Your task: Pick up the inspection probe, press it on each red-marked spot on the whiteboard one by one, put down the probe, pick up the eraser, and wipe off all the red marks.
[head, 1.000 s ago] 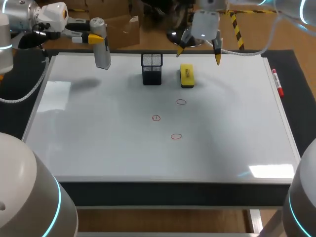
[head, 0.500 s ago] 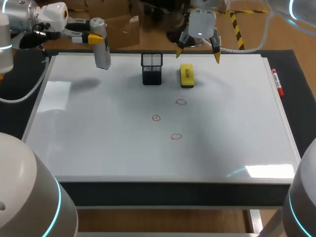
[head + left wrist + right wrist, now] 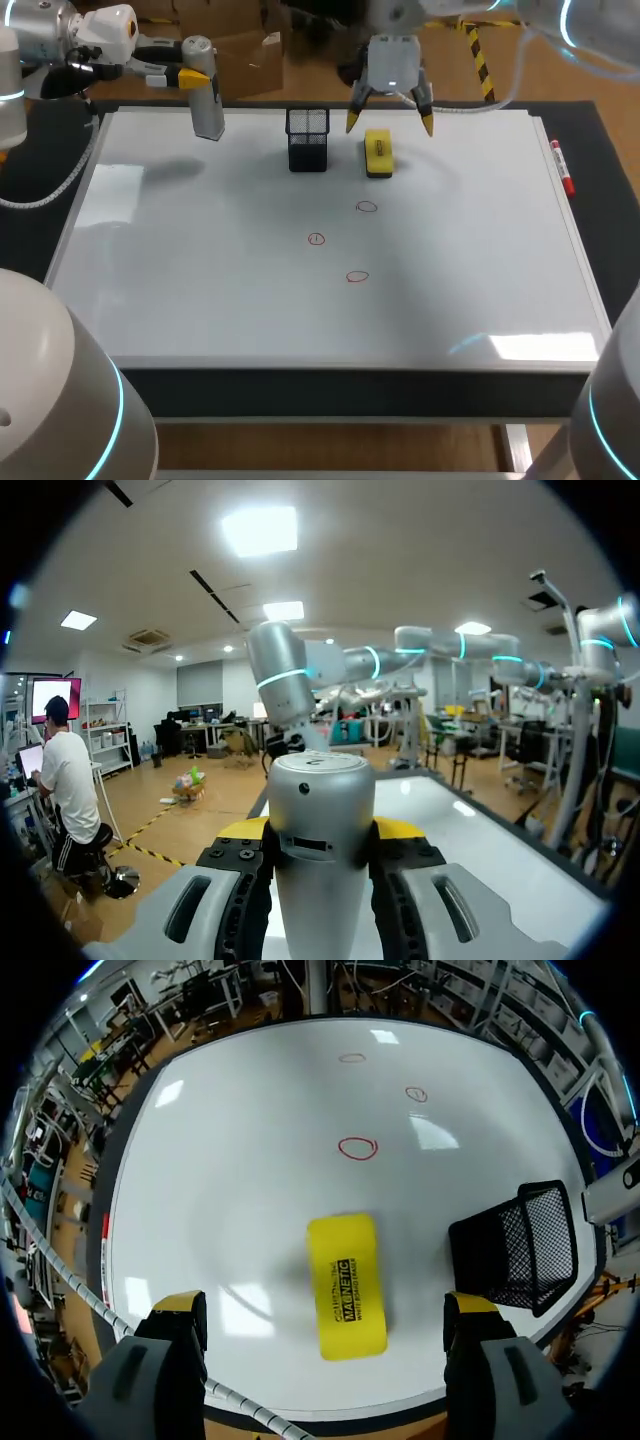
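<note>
Probe [image 3: 320, 860] is pinched between the left gripper [image 3: 193, 77] jaws and held over the whiteboard's [image 3: 200, 290] far left corner. Right gripper [image 3: 325, 1305] is spread wide, with the eraser [image 3: 346, 1285] centred below the jaws and room left on both sides. Mesh cup [image 3: 520, 1245] is seen just outside one finger. Three red marks [image 3: 357, 277] are seen ahead, ringed by bare board.

The left arm [image 3: 90, 35] reaches in level over the desk's [image 3: 612, 200] far left corner, its jaws clamped from both sides on the upright probe [image 3: 207, 95]. The right wrist [image 3: 392, 58] hangs over the far edge near the middle, jaws spread wide, tips pointing down.
</note>
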You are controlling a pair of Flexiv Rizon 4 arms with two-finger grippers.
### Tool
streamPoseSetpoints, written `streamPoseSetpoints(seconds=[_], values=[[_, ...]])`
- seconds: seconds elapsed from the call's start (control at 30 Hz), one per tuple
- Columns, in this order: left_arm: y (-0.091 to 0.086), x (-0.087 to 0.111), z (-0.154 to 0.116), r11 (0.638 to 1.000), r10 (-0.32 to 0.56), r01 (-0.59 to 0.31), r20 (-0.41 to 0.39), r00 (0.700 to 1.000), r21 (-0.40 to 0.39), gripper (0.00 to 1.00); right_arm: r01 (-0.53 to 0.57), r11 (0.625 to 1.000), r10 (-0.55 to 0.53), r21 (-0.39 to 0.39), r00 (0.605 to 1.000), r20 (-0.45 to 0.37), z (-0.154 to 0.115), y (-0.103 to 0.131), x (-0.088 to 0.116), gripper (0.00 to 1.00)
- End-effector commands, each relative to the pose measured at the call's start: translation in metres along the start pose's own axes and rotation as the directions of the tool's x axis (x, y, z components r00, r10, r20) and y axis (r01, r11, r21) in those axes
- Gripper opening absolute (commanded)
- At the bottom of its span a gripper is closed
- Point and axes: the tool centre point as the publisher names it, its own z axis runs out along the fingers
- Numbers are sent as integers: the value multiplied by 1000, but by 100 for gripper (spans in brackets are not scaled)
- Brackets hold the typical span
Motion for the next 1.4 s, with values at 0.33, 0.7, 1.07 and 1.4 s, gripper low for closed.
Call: streamPoseSetpoints(seconds=[0.33,0.7,1.07,1.4], values=[[-1,0,0,1000,0,0,-1,1000,-1,0,32,999,-32,28,999,7,25,-10,-9,100],[-1,0,0,1000,0,0,-1,1000,-1,0,42,999,-43,30,999,23,33,-7,-9,100],[-1,0,0,1000,0,0,-1,1000,-1,0,32,999,-33,28,999,39,36,-3,-8,100],[-1,0,0,1000,0,0,-1,1000,-1,0,40,999,-41,29,999,36,31,3,-8,0]])
